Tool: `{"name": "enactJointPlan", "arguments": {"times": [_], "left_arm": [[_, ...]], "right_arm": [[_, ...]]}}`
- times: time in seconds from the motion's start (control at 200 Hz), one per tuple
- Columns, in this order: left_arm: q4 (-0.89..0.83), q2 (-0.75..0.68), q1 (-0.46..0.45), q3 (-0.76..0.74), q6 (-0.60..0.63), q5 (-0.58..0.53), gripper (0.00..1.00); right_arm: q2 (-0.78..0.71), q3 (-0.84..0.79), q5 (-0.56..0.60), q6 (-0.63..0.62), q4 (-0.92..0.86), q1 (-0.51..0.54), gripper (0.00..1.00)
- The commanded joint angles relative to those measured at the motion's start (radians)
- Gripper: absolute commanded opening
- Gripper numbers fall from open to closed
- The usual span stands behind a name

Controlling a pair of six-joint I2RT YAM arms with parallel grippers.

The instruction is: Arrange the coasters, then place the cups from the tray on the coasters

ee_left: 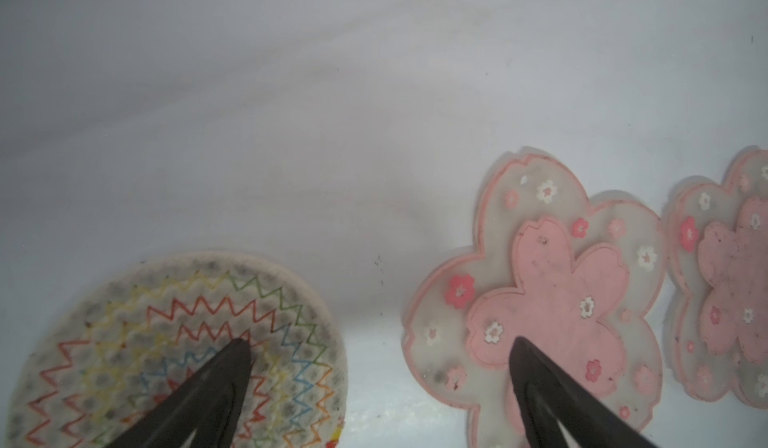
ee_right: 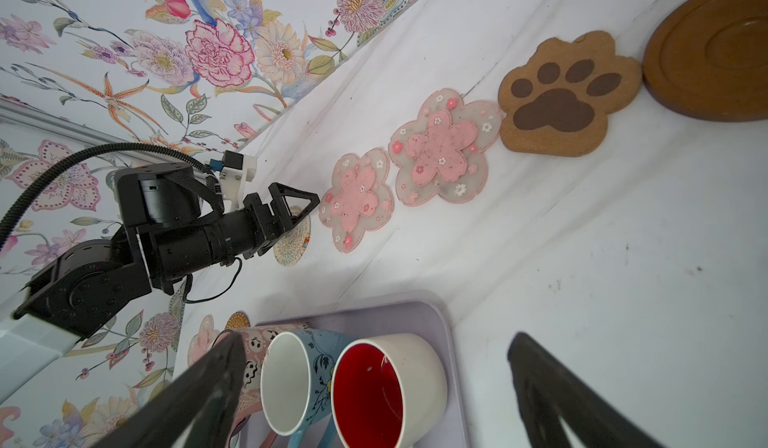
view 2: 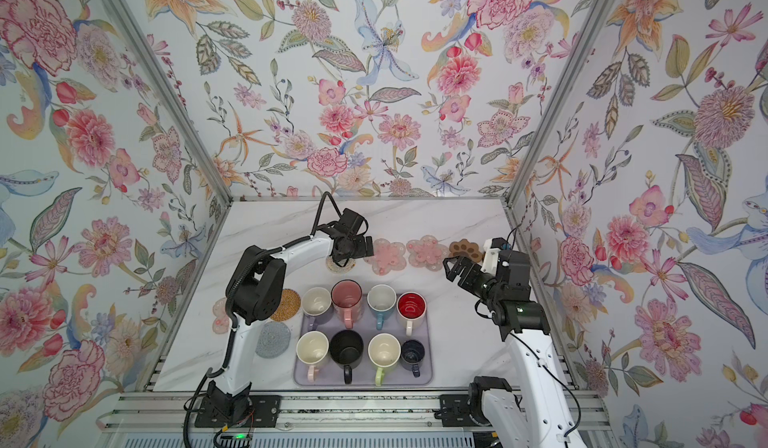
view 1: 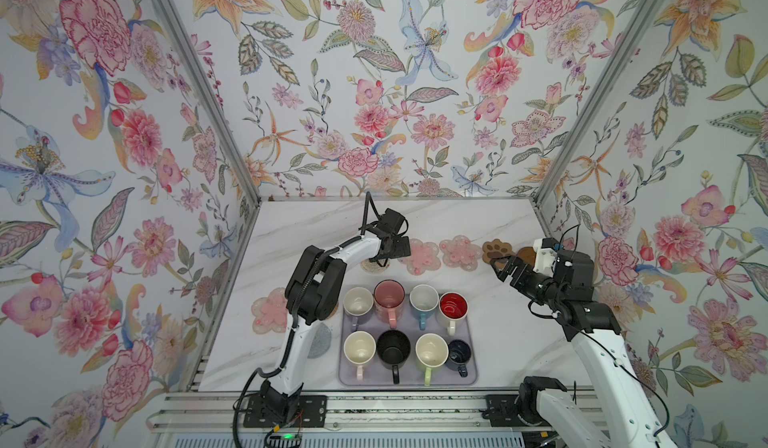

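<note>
The lavender tray (view 1: 411, 378) holds several cups in two rows, among them a pink one (view 1: 389, 296), a black one (view 1: 393, 348) and a white one with red inside (ee_right: 376, 388). Behind it lie a row of coasters: beige woven (ee_left: 178, 342), two pink flowers (view 1: 420, 256) (view 1: 460, 252), brown paw (view 1: 496, 250) and brown disc (ee_right: 715, 47). My left gripper (ee_left: 380, 348) hangs open, one finger over the woven coaster, one over a flower, holding nothing. My right gripper (view 1: 505, 269) is open and empty, in front of the paw.
Left of the tray lie a third pink flower coaster (view 1: 270, 311), a tan rattan coaster (view 2: 284, 304) and a grey knitted one (view 2: 273, 339), partly behind my left arm. Flowered walls close the marble table (view 1: 511, 342) on three sides.
</note>
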Motion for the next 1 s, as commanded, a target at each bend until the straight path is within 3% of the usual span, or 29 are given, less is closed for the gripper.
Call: {"name": "enactJointPlan", "arguments": {"times": [0.0,0.991], "left_arm": [[-0.044,0.071,0.016,0.014,0.013,0.018,0.99],[-0.028,0.117,-0.021,0.130,-0.012,0.090,0.99]], "right_arm": [[0.001,0.031,-0.002,0.011,-0.004,-0.005,0.99],[0.010,0.020,-0.009,0.020,0.015,-0.005,0.99]]}}
